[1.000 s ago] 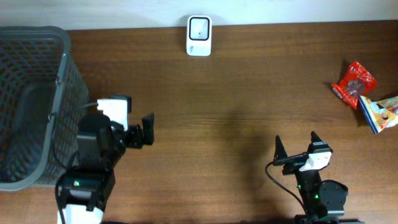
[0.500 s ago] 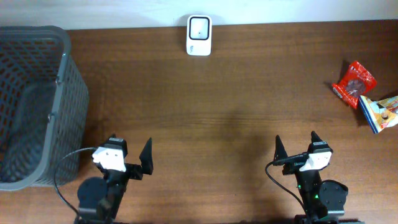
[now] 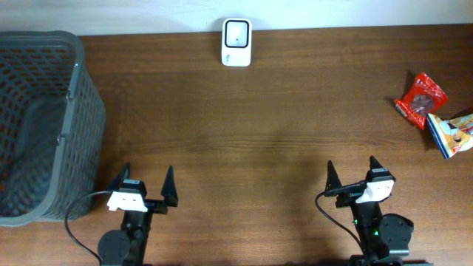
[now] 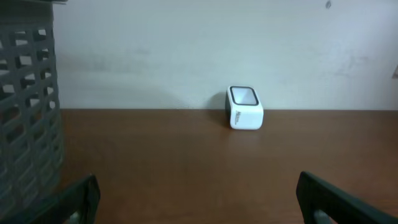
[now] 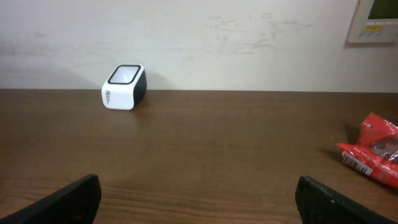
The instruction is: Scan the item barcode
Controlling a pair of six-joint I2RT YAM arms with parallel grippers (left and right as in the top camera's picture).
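The left jaws stand spread as wide as they go near the front edge of the table point(image 3: 281, 125), just beside the grey basket point(image 3: 74, 74) at the left edge, and hold nothing; in the left wrist view its two dark fingers point(image 4: 74, 199) sit at the lower corners with only bare wood between them. The right jaws are likewise fully spread and empty near the front edge, toward the right. The red packet point(image 3: 421, 99) lies at the right edge, touching a blue-and-yellow packet point(image 3: 452, 133), well apart from both jaws. The white scanner point(image 3: 236, 32) stands at the middle of the far edge.
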